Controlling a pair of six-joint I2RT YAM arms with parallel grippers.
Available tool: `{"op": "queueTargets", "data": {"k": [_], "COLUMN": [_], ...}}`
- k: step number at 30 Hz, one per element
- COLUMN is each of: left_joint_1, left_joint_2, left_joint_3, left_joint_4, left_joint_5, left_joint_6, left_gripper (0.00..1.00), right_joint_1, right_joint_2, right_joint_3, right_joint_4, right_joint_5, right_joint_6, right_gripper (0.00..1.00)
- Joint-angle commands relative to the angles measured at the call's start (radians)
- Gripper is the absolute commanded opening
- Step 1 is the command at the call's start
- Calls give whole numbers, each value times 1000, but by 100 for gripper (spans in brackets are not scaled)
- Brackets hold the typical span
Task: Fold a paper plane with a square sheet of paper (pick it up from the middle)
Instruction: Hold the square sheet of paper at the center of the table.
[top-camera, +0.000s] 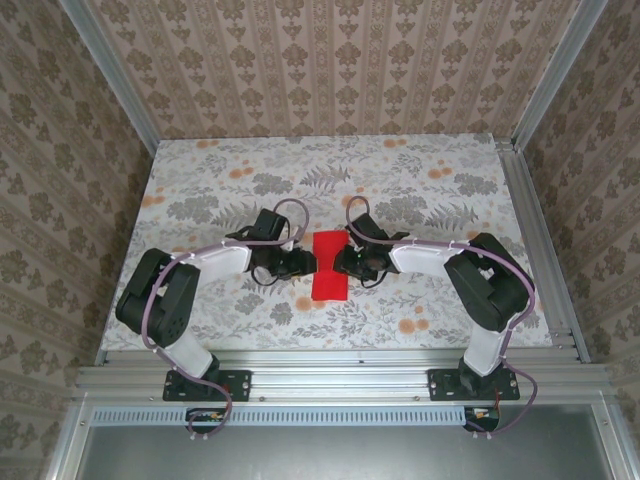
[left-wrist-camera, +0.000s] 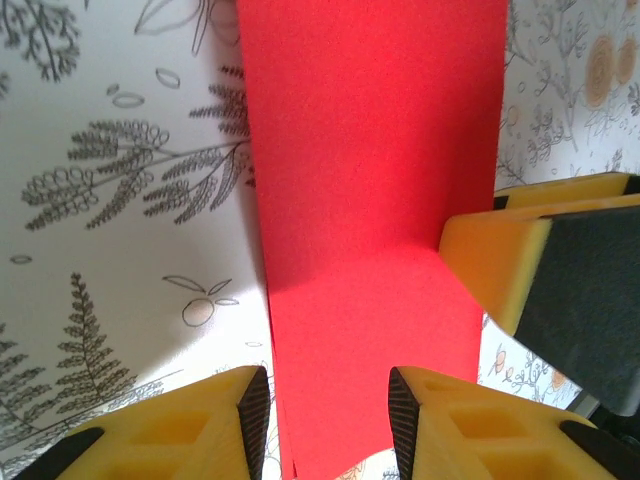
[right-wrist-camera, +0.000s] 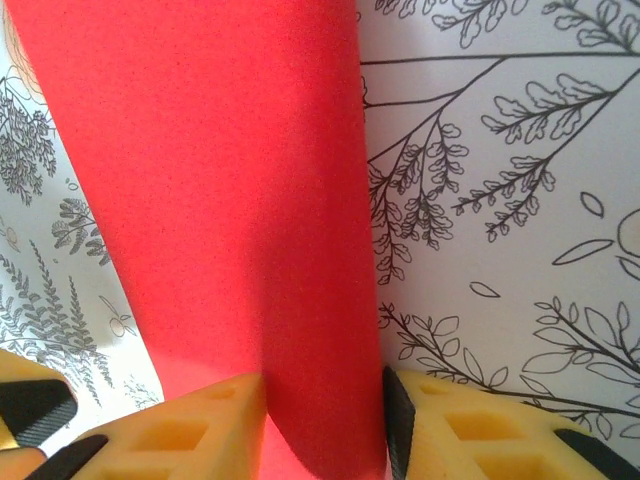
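**Left gripper** (left-wrist-camera: 328, 385): fingers part spread, with red paper filling the gap between them. Whether they nip it or only straddle it cannot be told. It stands at the 9 o'clock side of the paper's waist.

**Right gripper** (right-wrist-camera: 325, 385): likewise half spread, the paper reaching both inner faces; grip cannot be told. It stands at 3 o'clock, facing the left gripper, the two close together over the paper.

**Sheet of paper** (top-camera: 330, 280): bright red, matte and unmarked. It lies at the centre of the worktop (top-camera: 220, 180), long axis running 12 to 6 o'clock. It looks narrower at the middle, where the arms cross it.

**Handling (judged):** very light, thin and limp. It bows and creases readily, slides on the smooth printed cloth and tears if dragged. It is best taken at the middle with a gentle pinch, keeping the free ends level.
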Motion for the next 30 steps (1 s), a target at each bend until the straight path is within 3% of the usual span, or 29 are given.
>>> {"op": "queueTargets", "data": {"k": [1, 30], "left_joint_1": [-4, -21], "left_joint_2": [-21, -32], "left_joint_3": [-21, -74], "left_joint_4": [43, 99], "left_joint_5": [35, 61], "left_joint_6": [-18, -39], "left_gripper": [40, 42], "right_joint_1": [10, 31], "right_joint_2": [27, 22], "right_joint_3": [21, -6], "right_joint_4": [-26, -42], "right_joint_5": [42, 125], "right_joint_6": [29, 148], "right_gripper": [39, 38]}}
